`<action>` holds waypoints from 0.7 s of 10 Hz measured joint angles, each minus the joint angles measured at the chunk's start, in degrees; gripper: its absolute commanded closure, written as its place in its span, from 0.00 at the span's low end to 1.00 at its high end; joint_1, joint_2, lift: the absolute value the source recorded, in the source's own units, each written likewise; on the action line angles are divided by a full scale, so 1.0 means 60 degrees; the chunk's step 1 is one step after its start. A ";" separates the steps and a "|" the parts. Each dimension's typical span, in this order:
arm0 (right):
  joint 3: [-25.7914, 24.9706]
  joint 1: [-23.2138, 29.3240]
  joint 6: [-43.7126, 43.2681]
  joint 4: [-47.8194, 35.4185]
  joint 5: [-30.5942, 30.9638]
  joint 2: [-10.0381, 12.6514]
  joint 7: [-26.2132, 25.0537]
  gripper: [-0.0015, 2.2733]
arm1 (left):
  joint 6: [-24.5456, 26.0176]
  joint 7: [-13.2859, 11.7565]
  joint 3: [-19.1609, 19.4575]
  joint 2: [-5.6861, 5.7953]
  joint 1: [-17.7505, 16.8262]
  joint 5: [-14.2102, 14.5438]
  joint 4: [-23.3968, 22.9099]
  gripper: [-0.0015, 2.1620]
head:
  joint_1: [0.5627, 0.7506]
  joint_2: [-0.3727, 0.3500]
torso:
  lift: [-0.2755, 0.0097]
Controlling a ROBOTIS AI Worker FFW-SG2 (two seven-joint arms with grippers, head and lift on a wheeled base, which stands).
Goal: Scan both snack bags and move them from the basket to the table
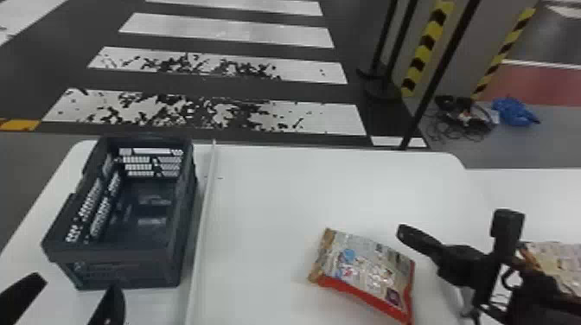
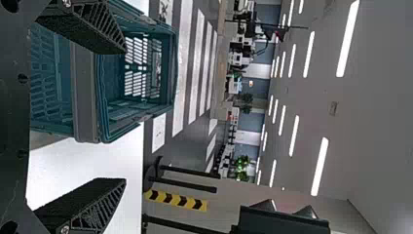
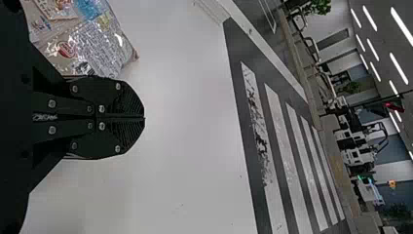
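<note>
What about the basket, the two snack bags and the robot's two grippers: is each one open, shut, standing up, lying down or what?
Basket: standing upright, top open.
Red-edged snack bag: lying on the table, looks puffed up.
Other snack bag: lying to the right of the first, partly hidden.
Left gripper: open.
Right gripper: shut, fingertips together.

On the table (image 1: 259, 194), the basket (image 1: 125, 270) is set at the left; one snack bag (image 1: 367, 268) is laid to its right, a second bag (image 1: 557, 259) farther right.
</note>
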 measured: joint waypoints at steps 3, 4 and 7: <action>-0.0065 0.0161 -0.1122 0.0837 -0.0027 -0.0352 0.0265 0.99 | 0.0030 0.0301 -0.0312 -0.0033 -0.0051 -0.0284 -0.0143 0.03 | 0.70 0.25 | 0.62; -0.0084 0.0257 -0.1364 0.1004 -0.0078 -0.0417 0.0309 0.99 | 0.0031 0.0300 -0.0364 -0.0034 -0.0050 -0.0358 -0.0147 0.03 | 0.70 0.23 | 0.62; -0.0098 0.0558 -0.1709 0.1259 -0.0184 -0.0454 0.0441 0.99 | 0.0004 0.0256 -0.0404 -0.0015 -0.0018 -0.0413 -0.0139 0.03 | 0.70 0.21 | 0.62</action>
